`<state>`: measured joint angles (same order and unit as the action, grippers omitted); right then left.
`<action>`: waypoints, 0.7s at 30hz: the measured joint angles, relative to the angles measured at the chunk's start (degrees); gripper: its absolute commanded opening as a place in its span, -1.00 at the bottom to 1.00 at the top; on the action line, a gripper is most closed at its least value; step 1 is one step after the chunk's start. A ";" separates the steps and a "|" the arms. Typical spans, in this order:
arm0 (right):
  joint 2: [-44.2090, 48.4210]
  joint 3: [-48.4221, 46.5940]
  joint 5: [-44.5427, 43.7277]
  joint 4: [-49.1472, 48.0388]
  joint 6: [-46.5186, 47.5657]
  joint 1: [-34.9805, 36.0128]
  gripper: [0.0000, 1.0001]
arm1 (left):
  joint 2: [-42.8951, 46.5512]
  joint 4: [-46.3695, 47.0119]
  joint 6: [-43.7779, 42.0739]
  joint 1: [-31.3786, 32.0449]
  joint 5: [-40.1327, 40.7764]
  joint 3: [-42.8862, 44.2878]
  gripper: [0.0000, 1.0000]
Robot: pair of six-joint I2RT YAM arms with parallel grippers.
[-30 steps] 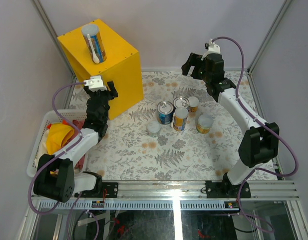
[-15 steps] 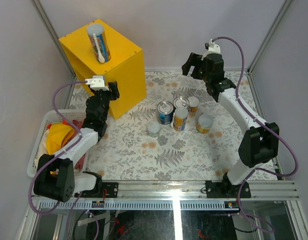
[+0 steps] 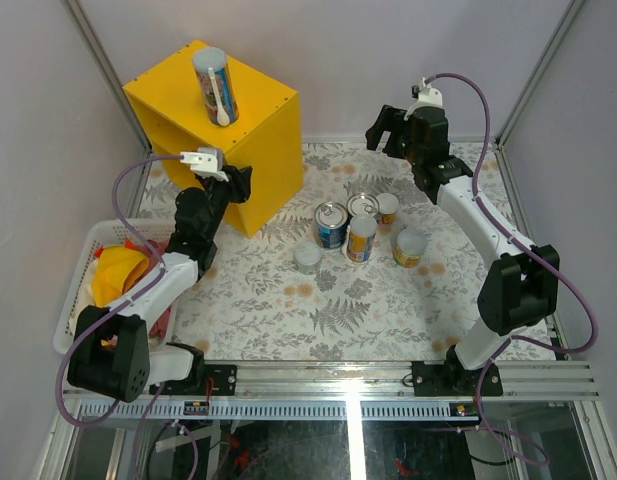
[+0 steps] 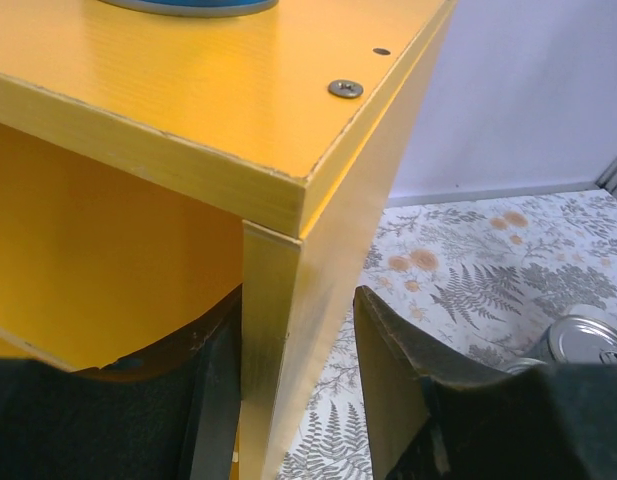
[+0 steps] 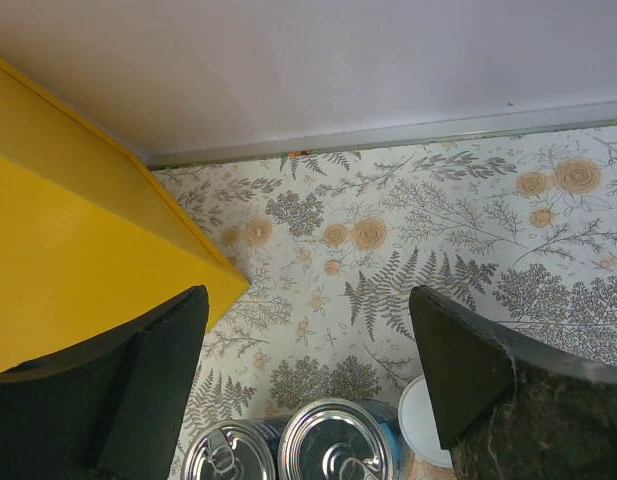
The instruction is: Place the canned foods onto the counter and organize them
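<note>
Counter (image 4: 188,100) corner edge stands between left end effector (image 4: 296,296) fingers, with slack.

one can (image 3: 214,85) stands mid-top on counter (image 3: 263,105); strips along its edges free. cans (image 3: 360,235) bunch at table (image 3: 318,320) centre with tight gaps, open from above. table front edge free. basket (image 3: 80,262) blocks left edge. left gripper (image 4: 293,330) straddles counter's front corner; right gripper (image 5: 308,300) spread wide, nothing between.

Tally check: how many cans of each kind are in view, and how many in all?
Steel pull-tab cans: 2
Pale-lidded cans: 4
Tall can on the yellow counter: 1
Total: 7
</note>
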<state>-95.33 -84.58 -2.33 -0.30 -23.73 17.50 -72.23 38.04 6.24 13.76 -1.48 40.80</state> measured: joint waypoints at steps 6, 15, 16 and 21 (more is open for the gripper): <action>0.02 -0.11 -0.09 0.02 0.00 0.00 0.77 | -1.66 -0.94 -0.09 2.34 -0.26 1.77 -1.00; 1.60 -0.09 -0.22 0.63 0.46 0.02 0.77 | -4.42 -2.08 -0.33 10.71 -0.52 4.70 -1.00; 2.12 -0.09 -0.22 0.76 0.61 0.02 0.77 | -4.72 -2.12 -0.35 11.56 -0.63 5.05 -1.00; 4.11 -0.07 -0.57 0.81 1.07 0.02 0.77 | -5.29 -2.14 -0.35 14.82 -1.11 5.53 -1.00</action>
<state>-91.22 -84.64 -2.90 0.51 -22.65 17.52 -77.52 35.90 5.89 28.58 -2.59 46.33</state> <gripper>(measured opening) 0.888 0.282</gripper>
